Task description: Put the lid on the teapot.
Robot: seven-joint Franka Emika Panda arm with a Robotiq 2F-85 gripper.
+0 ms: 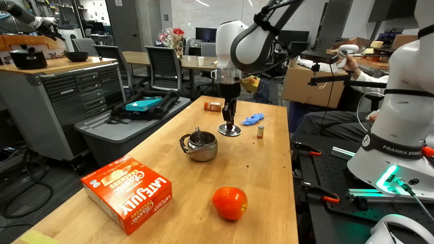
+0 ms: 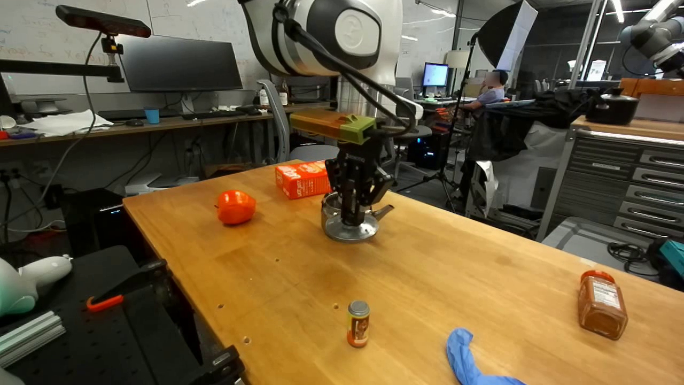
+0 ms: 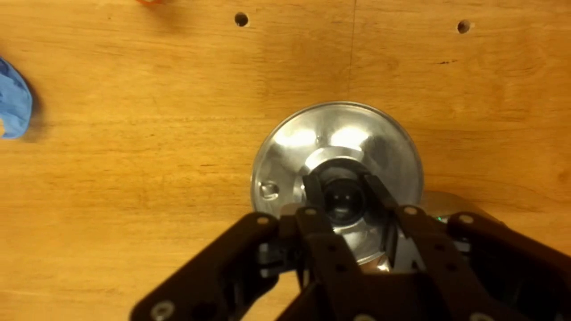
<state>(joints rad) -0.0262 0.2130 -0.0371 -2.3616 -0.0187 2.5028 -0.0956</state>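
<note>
The lid (image 1: 234,132) is a round silvery disc with a black knob; it also shows in an exterior view (image 2: 342,231) and in the wrist view (image 3: 395,162). My gripper (image 3: 341,191) is shut on its knob and holds it roughly level above the table. In an exterior view the gripper (image 1: 229,124) is beyond and right of the teapot (image 1: 207,151). The silver teapot stands upright with its top open, handle at left and spout at the far side. In an exterior view the lid and gripper partly hide the teapot (image 2: 327,208). In the wrist view the teapot (image 3: 446,203) is mostly hidden.
A red cracker box (image 1: 127,193) and an orange-red ball-like fruit (image 1: 230,203) are on the table's near part. A small can (image 1: 260,132), a blue glove (image 1: 253,119) and a lying spice jar (image 1: 213,106) are farther back. The table edge (image 1: 291,162) runs along the robot base.
</note>
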